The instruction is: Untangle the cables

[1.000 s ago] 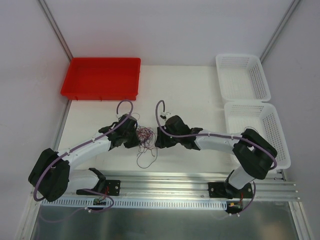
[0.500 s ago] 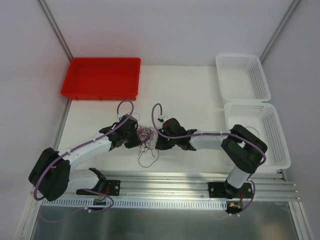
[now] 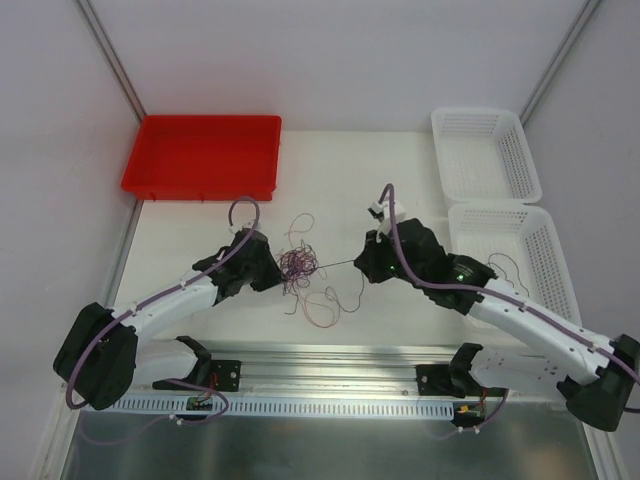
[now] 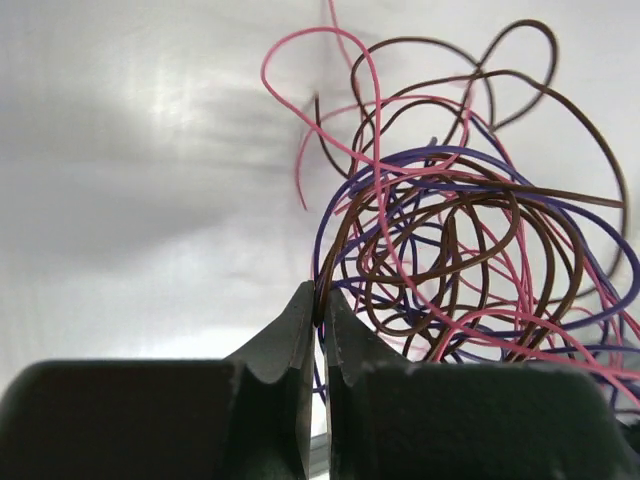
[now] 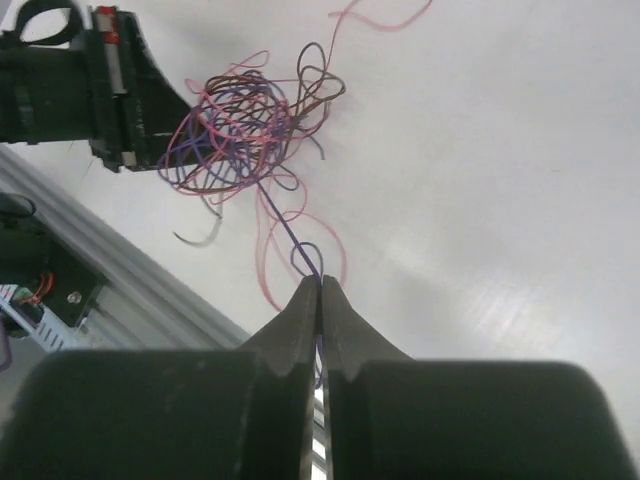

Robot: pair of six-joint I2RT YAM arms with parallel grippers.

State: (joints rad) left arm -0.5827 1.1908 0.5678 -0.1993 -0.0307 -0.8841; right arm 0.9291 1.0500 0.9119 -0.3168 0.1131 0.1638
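The cables form a small tangle (image 3: 297, 265) of purple, pink and dark brown wires on the white table, with loose loops (image 3: 325, 305) trailing toward the front. My left gripper (image 3: 277, 270) is at the tangle's left side. In the left wrist view it (image 4: 320, 300) is shut on a dark brown wire of the tangle (image 4: 450, 250). My right gripper (image 3: 361, 266) is to the right of the tangle. It (image 5: 320, 282) is shut on a purple wire (image 5: 280, 220) that runs taut back to the tangle (image 5: 240, 130).
A red tray (image 3: 200, 155) stands at the back left. Two white baskets (image 3: 485, 150) (image 3: 540, 250) line the right side; a thin dark wire (image 3: 500, 262) lies in the nearer one. A metal rail (image 3: 330, 360) runs along the front edge.
My right gripper shut on a purple wire at the tangle and drew away to the right, stretching it taut. The tangle loosened and spread. My left gripper kept its grip.
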